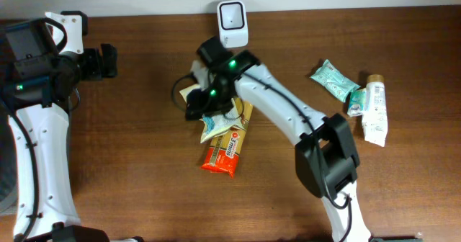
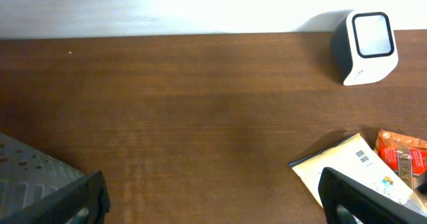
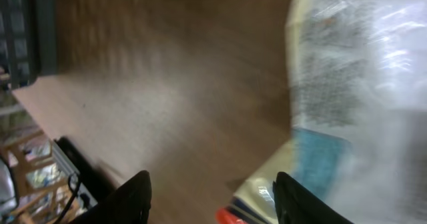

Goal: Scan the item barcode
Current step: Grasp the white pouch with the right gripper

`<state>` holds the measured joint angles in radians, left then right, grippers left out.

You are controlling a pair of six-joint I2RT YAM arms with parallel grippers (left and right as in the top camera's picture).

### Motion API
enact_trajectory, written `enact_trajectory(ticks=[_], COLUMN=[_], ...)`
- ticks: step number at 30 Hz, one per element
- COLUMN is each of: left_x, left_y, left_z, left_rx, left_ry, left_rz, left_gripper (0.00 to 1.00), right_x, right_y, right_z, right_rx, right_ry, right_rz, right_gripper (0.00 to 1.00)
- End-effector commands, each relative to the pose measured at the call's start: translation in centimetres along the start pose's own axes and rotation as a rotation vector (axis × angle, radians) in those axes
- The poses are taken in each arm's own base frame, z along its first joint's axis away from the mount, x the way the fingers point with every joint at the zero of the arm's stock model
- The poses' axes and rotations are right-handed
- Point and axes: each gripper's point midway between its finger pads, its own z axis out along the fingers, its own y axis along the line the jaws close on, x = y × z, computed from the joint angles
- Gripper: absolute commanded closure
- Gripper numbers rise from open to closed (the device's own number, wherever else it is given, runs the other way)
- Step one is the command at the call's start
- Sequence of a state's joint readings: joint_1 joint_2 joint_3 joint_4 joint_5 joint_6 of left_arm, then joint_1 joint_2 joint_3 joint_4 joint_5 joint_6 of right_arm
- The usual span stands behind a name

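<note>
Orange packet [image 1: 225, 152]: nearest you, flat on the surface [image 1: 130, 170], partly under the pale packet.
Pale packet [image 1: 215, 130]: probably the item to scan. It lies across the orange one with its barcode [image 2: 363, 157] face up, short of the scanner.
Right pincer [image 1: 196, 106]: over the pale packet's far end with its fingers spread. The wrist view is blurred, but you can see nothing pinched between them.
Left pincer [image 2: 213, 207]: off to the left, spread wide and holding nothing, well apart from both packets.
Scanner [image 1: 233, 22]: at the far edge of the surface, with nothing held before its window.
Done: nothing you can confirm, since no item is at the window.
Left: by my judgement, you need to grip the pale packet, lift it, and turn its barcode toward the scanner window.
</note>
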<state>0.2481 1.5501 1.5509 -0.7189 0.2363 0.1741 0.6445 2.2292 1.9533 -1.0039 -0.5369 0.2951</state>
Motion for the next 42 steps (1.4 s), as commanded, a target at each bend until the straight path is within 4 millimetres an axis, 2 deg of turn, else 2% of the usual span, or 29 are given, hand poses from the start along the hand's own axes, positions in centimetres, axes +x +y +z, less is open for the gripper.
enact_trajectory(ticks=[1,4,8,12,16,22,24,27,30,33,36,38,42], left_x=[-0.4,-0.4,-0.4,-0.4,-0.4,-0.4,-0.4,-0.4,-0.4,-0.4,-0.4,-0.4,-0.4], left_y=[-0.1,-0.1,-0.1,-0.1,-0.1,-0.1,-0.1,-0.1,-0.1,-0.1,-0.1,-0.1,-0.1], left_z=[-0.6,-0.6,-0.6,-0.6,-0.6,-0.6,-0.6,-0.6,-0.6,-0.6,-0.6,-0.6,-0.6], left_rx=[0.006,0.006,0.006,0.006,0.006,0.006,0.006,0.006,0.006,0.006,0.006,0.006,0.006], left_ry=[-0.017,-0.017,-0.018,-0.017,-0.017,-0.017,-0.017,-0.017,-0.017,-0.017,-0.018,-0.017,-0.017], left_rz=[-0.007,-0.008,-0.007,-0.007,-0.007,-0.007,-0.007,-0.008,-0.007,-0.007,-0.007,-0.008,-0.007], left_gripper=[0.01,0.01,0.01,0.01,0.01,0.01,0.01,0.01,0.01,0.01,0.01,0.01,0.01], right_x=[1.7,3.1,3.9,5.5,6.1,4.8,3.9,1.5,1.1,1.8,0.3,-0.2,0.3], right_y=[1.2,1.3,0.7,-2.2,-4.6,-9.4,-9.7,-9.9,-10.3,-11.4,-10.8,-10.6,-12.4], right_z=[2.0,3.5,3.4,2.9,2.0,-0.8,-1.7,-5.6,-7.0,-5.5,-3.9,-2.6,-0.1], right_rx=[-0.004,0.001,0.026,0.191,0.301,0.342,0.291,0.213,0.143,0.154,0.13,0.129,0.171], right_ry=[0.034,0.069,0.098,0.142,0.16,0.129,0.113,0.031,0.009,0.036,-0.022,-0.052,-0.083], right_rz=[0.021,0.016,0.037,0.069,0.098,0.186,0.174,0.21,0.315,0.401,0.411,0.416,0.441], right_gripper=[0.43,0.43,0.43,0.43,0.43,0.46,0.46,0.45,0.38,0.27,0.23,0.21,0.23])
